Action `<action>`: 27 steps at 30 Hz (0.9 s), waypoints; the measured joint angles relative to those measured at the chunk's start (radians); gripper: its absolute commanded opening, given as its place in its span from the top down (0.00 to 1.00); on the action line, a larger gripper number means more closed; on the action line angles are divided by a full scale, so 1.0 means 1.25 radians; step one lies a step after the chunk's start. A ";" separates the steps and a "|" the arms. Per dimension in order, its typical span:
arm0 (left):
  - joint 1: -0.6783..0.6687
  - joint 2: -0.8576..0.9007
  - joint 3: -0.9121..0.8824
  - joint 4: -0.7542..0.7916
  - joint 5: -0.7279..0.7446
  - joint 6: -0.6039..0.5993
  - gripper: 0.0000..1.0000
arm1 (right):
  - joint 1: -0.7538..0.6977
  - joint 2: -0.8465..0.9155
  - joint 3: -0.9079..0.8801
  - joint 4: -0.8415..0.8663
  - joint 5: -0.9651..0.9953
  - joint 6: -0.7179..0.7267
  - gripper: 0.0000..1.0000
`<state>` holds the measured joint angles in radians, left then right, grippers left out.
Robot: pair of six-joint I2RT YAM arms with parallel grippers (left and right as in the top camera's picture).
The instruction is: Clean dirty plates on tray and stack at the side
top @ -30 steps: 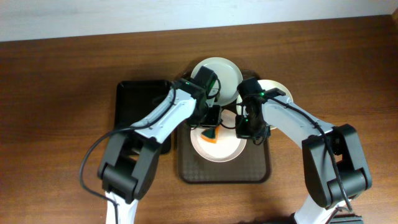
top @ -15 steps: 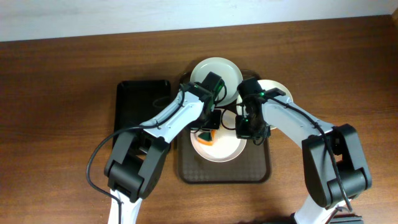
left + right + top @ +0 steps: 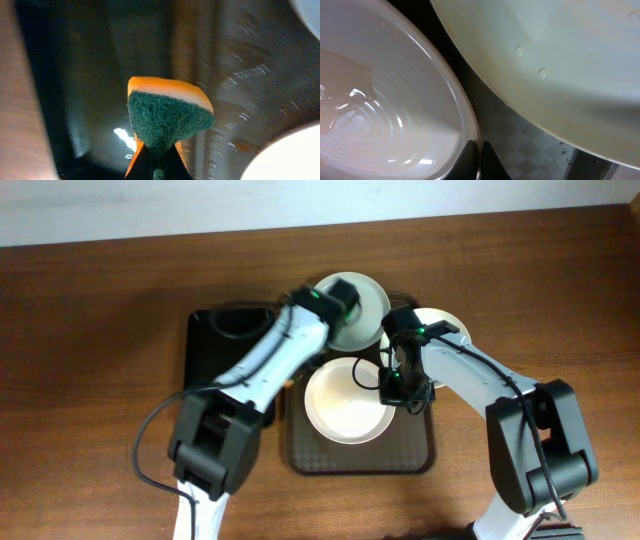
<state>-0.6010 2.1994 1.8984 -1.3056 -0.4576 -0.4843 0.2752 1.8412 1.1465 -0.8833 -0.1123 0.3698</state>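
Three white plates show in the overhead view. The middle plate (image 3: 348, 402) lies on the dark brown tray (image 3: 360, 455), and its centre has a pale brown smear. My right gripper (image 3: 393, 385) is shut on this plate's right rim, as the right wrist view (image 3: 475, 150) shows, with the wet plate (image 3: 380, 100) at its left. A far plate (image 3: 365, 295) lies at the tray's back edge, partly under my left gripper (image 3: 335, 320). That gripper (image 3: 159, 157) is shut on an orange and green sponge (image 3: 167, 120), held above a dark glossy surface. A third plate (image 3: 445, 325) lies at the back right, and it fills the upper right of the right wrist view (image 3: 560, 65).
A smaller black tray (image 3: 225, 345) lies left of the brown tray, on the wooden table (image 3: 100, 380). White plate edges show at the lower right (image 3: 290, 155) and top right (image 3: 310, 7) of the left wrist view. The brown tray's patterned floor (image 3: 530, 145) shows between the two plates.
My left gripper has lifted the sponge off the middle plate and moved left toward the black tray. The middle plate is now uncovered. My right gripper has stayed on the rim.
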 measured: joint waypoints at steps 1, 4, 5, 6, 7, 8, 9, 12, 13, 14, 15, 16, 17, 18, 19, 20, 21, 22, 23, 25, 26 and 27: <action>0.027 0.000 0.033 -0.028 -0.002 -0.006 1.00 | 0.000 0.000 0.000 0.000 0.000 0.000 0.95; 0.131 -0.022 0.088 -0.060 0.055 0.029 1.00 | 0.000 0.000 -0.001 0.002 -0.001 -0.031 0.76; 0.175 -0.037 0.090 -0.055 0.101 0.061 1.00 | -0.001 0.000 -0.003 0.002 -0.007 -0.056 0.76; 0.216 -0.048 0.091 -0.047 0.156 0.100 1.00 | -0.001 0.000 -0.004 0.002 -0.014 -0.081 0.75; 0.271 -0.056 0.093 -0.034 0.244 0.157 1.00 | -0.002 0.000 -0.004 0.005 -0.031 -0.101 0.76; 0.316 -0.056 0.088 -0.017 0.305 0.196 1.00 | -0.002 0.000 -0.004 0.007 -0.037 -0.111 0.76; 0.346 -0.057 0.075 0.005 0.356 0.229 1.00 | -0.002 0.000 -0.004 0.011 -0.042 -0.117 0.76; 0.426 -0.062 -0.042 0.075 0.447 0.294 0.81 | -0.002 0.000 -0.006 0.019 -0.052 -0.131 0.91; 0.434 -0.063 -0.094 0.104 0.461 0.307 0.72 | -0.002 0.000 -0.011 0.028 -0.056 -0.132 0.96; 0.436 -0.062 -0.126 0.114 0.468 0.316 0.55 | -0.002 0.000 -0.015 0.032 -0.057 -0.131 0.96; 0.435 -0.062 -0.147 0.115 0.474 0.321 0.36 | -0.002 0.000 -0.017 0.038 -0.064 -0.130 0.96; 0.435 -0.062 -0.151 0.116 0.478 0.326 0.28 | -0.002 0.000 -0.017 0.039 -0.071 -0.133 0.96; 0.435 -0.063 -0.150 0.120 0.484 0.330 0.26 | -0.002 0.000 -0.017 0.038 -0.072 -0.134 0.96; 0.435 -0.063 -0.150 0.113 0.488 0.332 0.23 | -0.003 0.000 -0.015 0.034 -0.074 -0.135 0.96; 0.435 -0.065 -0.149 0.106 0.489 0.334 0.21 | -0.003 0.000 -0.011 0.027 -0.074 -0.134 0.96; 0.435 -0.070 -0.145 0.090 0.490 0.334 0.20 | -0.003 0.000 0.000 0.019 -0.074 -0.134 0.96; 0.436 -0.084 -0.138 0.081 0.490 0.334 0.18 | -0.003 -0.003 0.014 0.013 -0.074 -0.134 0.96; 0.438 -0.102 -0.128 0.078 0.491 0.334 0.13 | -0.003 -0.007 0.029 0.008 -0.074 -0.134 0.96; 0.443 -0.136 -0.117 0.079 0.493 0.334 0.00 | -0.003 -0.017 0.061 0.002 -0.074 -0.134 0.96; 0.464 -0.217 -0.102 0.078 0.494 0.331 0.00 | -0.003 -0.036 0.144 -0.002 -0.071 -0.135 0.96; 0.482 -0.265 -0.100 0.077 0.495 0.330 0.00 | -0.003 -0.041 0.180 0.000 -0.072 -0.134 0.96; 0.503 -0.307 -0.098 0.076 0.495 0.330 0.00 | 0.001 -0.043 0.213 0.001 -0.074 -0.130 0.96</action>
<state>0.0277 1.8160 1.7763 -1.2106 0.1616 -0.0719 0.2764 1.7874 1.4124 -0.8825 -0.2043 0.2073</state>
